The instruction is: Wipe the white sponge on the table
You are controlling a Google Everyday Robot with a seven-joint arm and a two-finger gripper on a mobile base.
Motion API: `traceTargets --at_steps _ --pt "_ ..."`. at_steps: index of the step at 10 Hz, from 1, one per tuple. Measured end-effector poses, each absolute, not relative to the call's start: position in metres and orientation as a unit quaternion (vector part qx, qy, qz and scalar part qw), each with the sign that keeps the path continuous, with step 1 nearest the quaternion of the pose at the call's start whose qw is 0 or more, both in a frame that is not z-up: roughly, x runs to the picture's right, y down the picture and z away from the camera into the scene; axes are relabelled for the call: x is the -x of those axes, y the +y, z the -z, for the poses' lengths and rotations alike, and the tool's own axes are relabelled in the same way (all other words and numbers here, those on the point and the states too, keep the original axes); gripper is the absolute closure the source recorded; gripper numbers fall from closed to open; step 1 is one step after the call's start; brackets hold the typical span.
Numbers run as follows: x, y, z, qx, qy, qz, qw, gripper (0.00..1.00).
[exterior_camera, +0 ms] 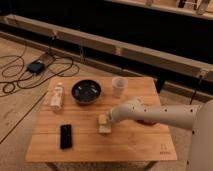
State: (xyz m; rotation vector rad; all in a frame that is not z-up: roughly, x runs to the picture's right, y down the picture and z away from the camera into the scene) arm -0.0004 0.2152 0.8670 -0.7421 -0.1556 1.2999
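The white sponge (103, 123) lies flat on the light-wood table (135, 145), at about the middle. My gripper (110, 118) comes in from the right on a white arm (160, 116) and is shut on the sponge's back end, pressing it onto the table top. The gripper's body hides part of the sponge.
A dark bowl (86, 91) stands behind the sponge, with a translucent cup (119, 86) to its right. A white labelled bottle (57, 95) lies at the left and a black phone (65, 136) at the front left. Cables (30, 70) lie on the floor at the left.
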Motion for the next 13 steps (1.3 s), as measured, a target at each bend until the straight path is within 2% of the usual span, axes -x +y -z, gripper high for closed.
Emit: traceTargets --at_steps 3,8,13 --pt "-0.002 0.237 -0.852 0.354 -0.062 -0.594 0.720 1.00" --pt "-0.051 0.257 -0.826 0.348 -0.019 -0.603 0.718 1.00" --pt "-0.118 0.233 -0.840 0.297 0.015 -0.641 0.707 1.00"
